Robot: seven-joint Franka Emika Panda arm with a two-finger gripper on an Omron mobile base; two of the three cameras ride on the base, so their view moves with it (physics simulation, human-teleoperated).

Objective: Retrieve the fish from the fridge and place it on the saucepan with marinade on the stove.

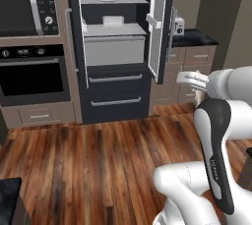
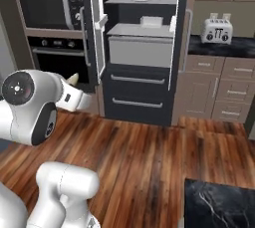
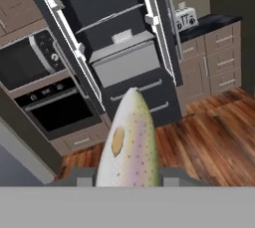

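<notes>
The fish (image 3: 128, 142), pale with pinkish speckles, stands up between my fingertips in the hand view, and my gripper (image 3: 128, 177) is shut on it. From the left base the gripper (image 1: 198, 84) hangs over the wooden floor, well back from the fridge (image 1: 115, 47), with the fish's end (image 1: 187, 76) poking out. In the right base view the gripper (image 2: 74, 96) shows a pale tip of the fish (image 2: 74, 78). The fridge (image 2: 142, 48) stands with both doors open and pale shelves showing. The saucepan, marinade and stove are out of view.
A microwave (image 1: 27, 13) and a black wall oven (image 1: 32, 79) sit left of the fridge. A toaster (image 2: 217, 29) stands on the dark counter to the right, above drawers (image 2: 224, 90). A black marble counter corner (image 2: 219, 207) is near the base. Wooden floor (image 1: 98, 160) lies between.
</notes>
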